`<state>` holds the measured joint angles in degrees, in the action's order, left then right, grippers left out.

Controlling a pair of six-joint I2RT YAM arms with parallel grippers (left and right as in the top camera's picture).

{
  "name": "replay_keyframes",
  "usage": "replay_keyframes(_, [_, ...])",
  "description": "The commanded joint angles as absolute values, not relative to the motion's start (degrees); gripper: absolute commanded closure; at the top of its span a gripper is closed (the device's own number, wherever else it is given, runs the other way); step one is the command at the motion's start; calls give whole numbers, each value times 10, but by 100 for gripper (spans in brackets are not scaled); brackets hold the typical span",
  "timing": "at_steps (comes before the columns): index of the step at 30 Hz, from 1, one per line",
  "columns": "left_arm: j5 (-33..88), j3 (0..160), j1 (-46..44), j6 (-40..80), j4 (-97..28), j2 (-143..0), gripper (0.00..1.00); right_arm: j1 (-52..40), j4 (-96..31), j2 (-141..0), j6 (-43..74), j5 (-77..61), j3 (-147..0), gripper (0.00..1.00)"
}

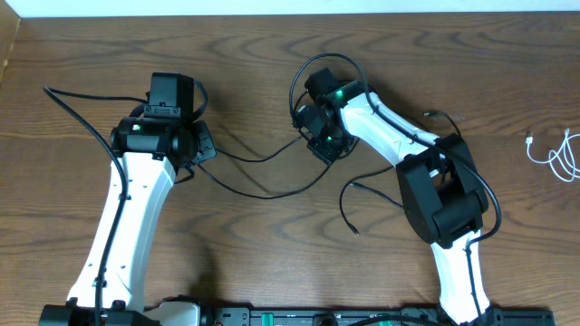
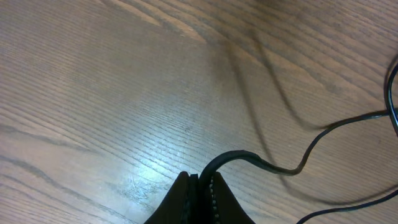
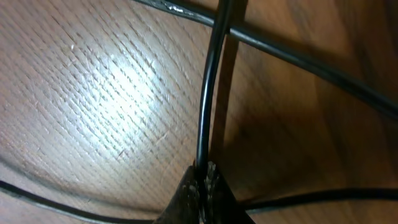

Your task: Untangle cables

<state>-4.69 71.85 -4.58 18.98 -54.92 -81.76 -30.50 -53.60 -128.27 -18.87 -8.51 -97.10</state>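
Observation:
Thin black cables (image 1: 263, 172) sag in loose strands across the wooden table between my two grippers. My left gripper (image 1: 205, 145) is shut on a black cable; in the left wrist view that cable (image 2: 261, 163) rises from the closed jaws (image 2: 202, 180) and curves right. My right gripper (image 1: 319, 138) is shut on a black cable; in the right wrist view it (image 3: 208, 93) runs straight up from the jaws (image 3: 204, 171), crossing another black strand (image 3: 292, 59). A loose black cable end (image 1: 349, 213) lies below the right arm. A white cable (image 1: 560, 156) lies bunched at the far right edge.
Thicker black wires (image 1: 82, 113) run from the left arm's base across the left side. Another black wire (image 1: 322, 65) loops over the right wrist. The table's far edge (image 1: 290, 13) runs along the top.

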Motion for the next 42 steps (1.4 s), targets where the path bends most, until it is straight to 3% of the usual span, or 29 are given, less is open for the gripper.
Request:
replay_keyframes(1, [-56, 718, -46, 180, -550, -820, 92, -296, -555, -1243, -139, -80, -1010, 99])
replay_keyframes(13, [-56, 718, -46, 180, -550, -820, 92, -171, -596, -1040, -38, -72, -1236, 99])
replay_keyframes(29, [-56, 718, -46, 180, -541, -820, 92, 129, -560, -944, -22, -14, -1247, 99])
replay_keyframes(35, [-56, 718, -46, 181, -541, -820, 93, 197, -474, -946, -22, -17, -1247, 99])
replay_keyframes(42, [-56, 718, -46, 181, -541, -820, 93, 235, -442, -950, -17, -14, -1247, 91])
